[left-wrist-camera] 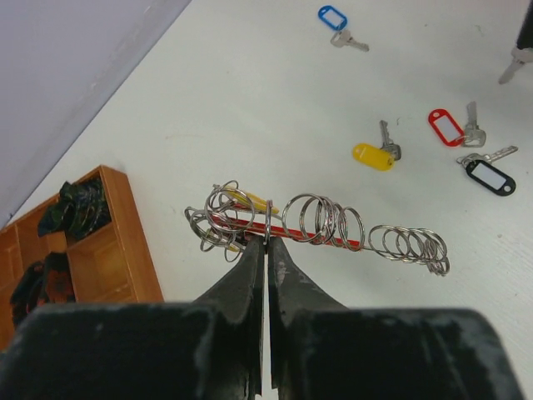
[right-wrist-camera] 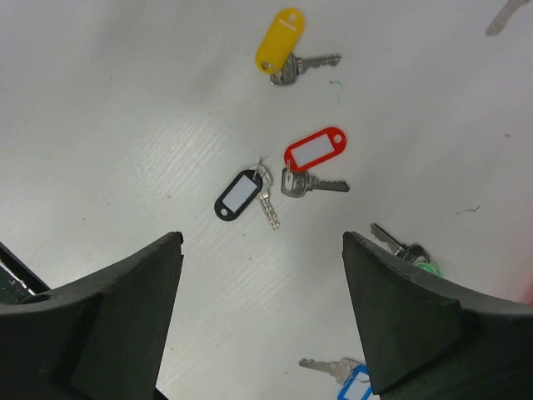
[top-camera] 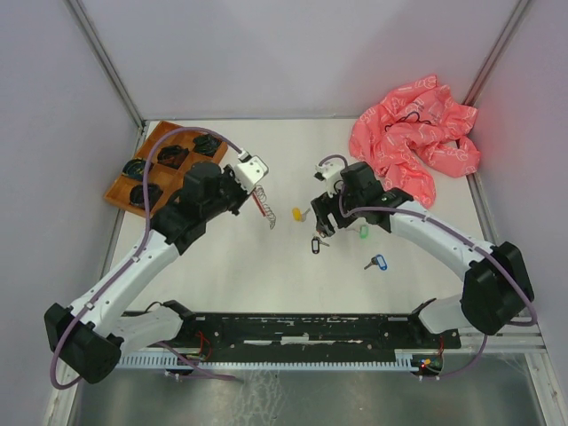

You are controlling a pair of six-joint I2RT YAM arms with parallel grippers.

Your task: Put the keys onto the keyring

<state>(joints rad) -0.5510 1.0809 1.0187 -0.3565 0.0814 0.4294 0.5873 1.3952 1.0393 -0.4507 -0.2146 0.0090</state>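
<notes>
Between the clenched tips of my left pincer (left-wrist-camera: pixel 266 243) sits the keyring (left-wrist-camera: pixel 321 227). It is gripped at one of its wire loops, and its thin red bar and bunches of silver rings stretch out to either side of the grip. It is held clear of the counter (left-wrist-camera: pixel 275 100). Close on that pincer's left is a wooden tray (left-wrist-camera: pixel 117 242) with dark coiled items in its compartments.

My right pincer (right-wrist-camera: pixel 262 237) is spread wide and holds nothing. Straight below the gap between its fingers lie the dark-tagged key (right-wrist-camera: pixel 240 196) and the red-tagged key (right-wrist-camera: pixel 314 150), just beside each other and flat on the counter. Farther ahead of the fingertips lies the yellow-tagged key (right-wrist-camera: pixel 281 43), on its own. The green-tagged key (right-wrist-camera: pixel 425 265) is mostly hidden behind one finger — only its blade and a sliver of tag show. The blue-tagged key (right-wrist-camera: pixel 354 387) lies back toward the wrist, between the finger roots. All six keys lie loose, well apart from the keyring.
</notes>
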